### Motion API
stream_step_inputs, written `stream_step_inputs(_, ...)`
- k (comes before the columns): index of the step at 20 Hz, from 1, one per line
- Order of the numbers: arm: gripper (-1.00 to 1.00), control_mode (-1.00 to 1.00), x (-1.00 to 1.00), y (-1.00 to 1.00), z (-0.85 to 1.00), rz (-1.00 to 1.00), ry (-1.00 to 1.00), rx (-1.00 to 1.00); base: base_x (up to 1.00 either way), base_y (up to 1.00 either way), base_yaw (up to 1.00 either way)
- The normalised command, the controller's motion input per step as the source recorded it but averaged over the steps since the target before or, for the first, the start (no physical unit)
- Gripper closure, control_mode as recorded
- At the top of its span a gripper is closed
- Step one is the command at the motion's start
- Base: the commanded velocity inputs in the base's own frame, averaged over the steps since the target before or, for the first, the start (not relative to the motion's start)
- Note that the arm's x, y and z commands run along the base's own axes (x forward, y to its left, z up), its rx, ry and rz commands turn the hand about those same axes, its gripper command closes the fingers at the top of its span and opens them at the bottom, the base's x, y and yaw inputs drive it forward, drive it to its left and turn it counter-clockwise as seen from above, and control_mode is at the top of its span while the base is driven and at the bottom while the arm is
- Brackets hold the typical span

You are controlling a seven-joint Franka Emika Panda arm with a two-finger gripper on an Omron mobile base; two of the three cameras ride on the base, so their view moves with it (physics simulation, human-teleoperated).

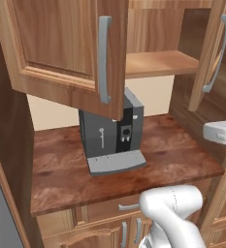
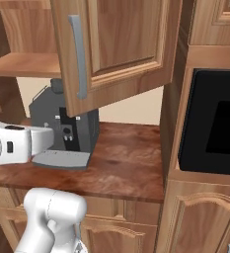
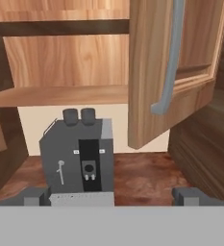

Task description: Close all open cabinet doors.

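Left base view: both cabinet doors (image 1: pixel 68 53) swung open over the surface (image 1: pixel 61 169), none closed, hand (image 3: pixel 113 197) wide, empty.

Even, soft light is cast throughout, with no glare seen. A faint shadow is thrown beneath the coffee machine (image 1: pixel 112 138) on the countertop (image 1: pixel 172 155) (toward six o'clock). Edges are rendered sharp, though textures appear slightly coarse; no edge distortion is noted.
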Motion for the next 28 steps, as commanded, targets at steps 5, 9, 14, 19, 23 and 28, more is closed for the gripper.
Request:
stream_step_inputs(5,-1.0,-1.0,0.0,-0.2,0.14,0.0,0.0,0.0,0.0,0.0,0.0)
stream_step_inputs(9,-1.0,-1.0,-0.01,-0.08,0.17,0.0,0.0,-0.03,0.0,0.0,0.0)
stream_step_inputs(14,-1.0,-1.0,-0.16,-0.1,0.02,0.02,0.0,-0.1,0.0,0.0,0.0)
stream_step_inputs(19,-1.0,-1.0,-0.23,0.0,0.0,-0.02,0.0,0.06,0.0,0.0,0.0)
stream_step_inputs(23,-1.0,-1.0,-0.04,0.0,0.0,-0.13,0.0,0.33,0.0,0.0,0.0)
stream_step_inputs(28,-1.0,-1.0,0.0,0.0,0.0,-0.2,0.0,0.49,0.0,0.0,0.0)
